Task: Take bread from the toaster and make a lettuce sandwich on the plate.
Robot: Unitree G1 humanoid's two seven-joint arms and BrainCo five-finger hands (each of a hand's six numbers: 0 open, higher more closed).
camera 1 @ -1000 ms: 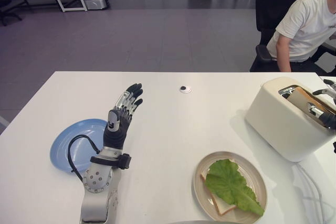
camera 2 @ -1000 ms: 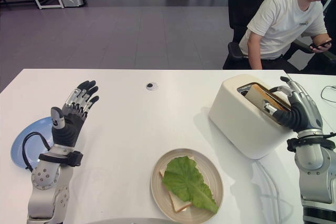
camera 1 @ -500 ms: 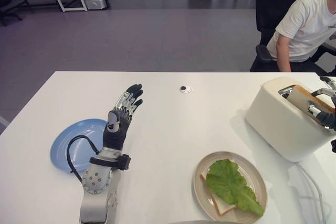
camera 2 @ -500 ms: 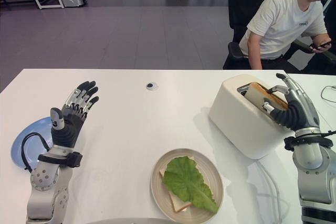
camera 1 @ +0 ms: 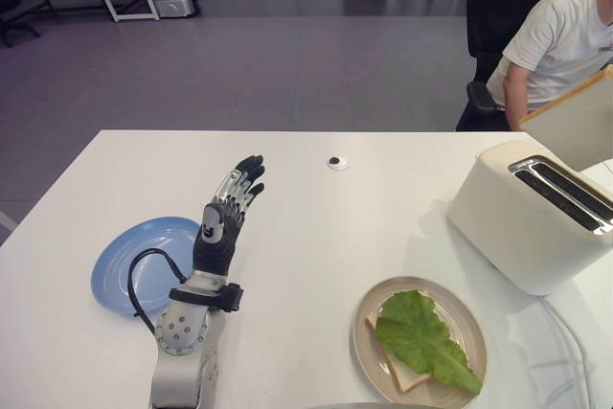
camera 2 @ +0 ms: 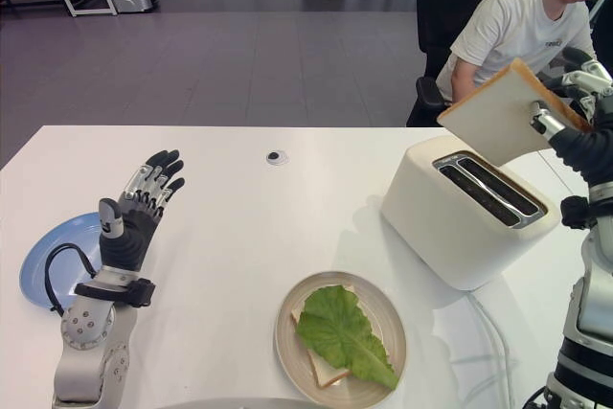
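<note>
My right hand [camera 2: 580, 131] holds a slice of bread [camera 2: 493, 117] in the air above the cream toaster [camera 2: 460, 227], whose slots show no bread. The slice [camera 1: 579, 122] hangs tilted, clear of the toaster. On the beige plate [camera 2: 388, 308] near the table's front lies a lettuce leaf [camera 2: 340, 332] on top of another bread slice [camera 2: 326, 371]. My left hand [camera 1: 222, 222] stands upright over the table's left side with its fingers spread, holding nothing.
A blue plate [camera 1: 120, 270] lies at the left, just beside my left arm. A small black and white knob [camera 1: 337, 163] sits on the table at the back middle. A cable [camera 2: 498, 347] runs forward from the toaster.
My right hand has pulled the bread slice up out of the toaster slot and lifted it well above the toaster. The left hand has barely moved.
</note>
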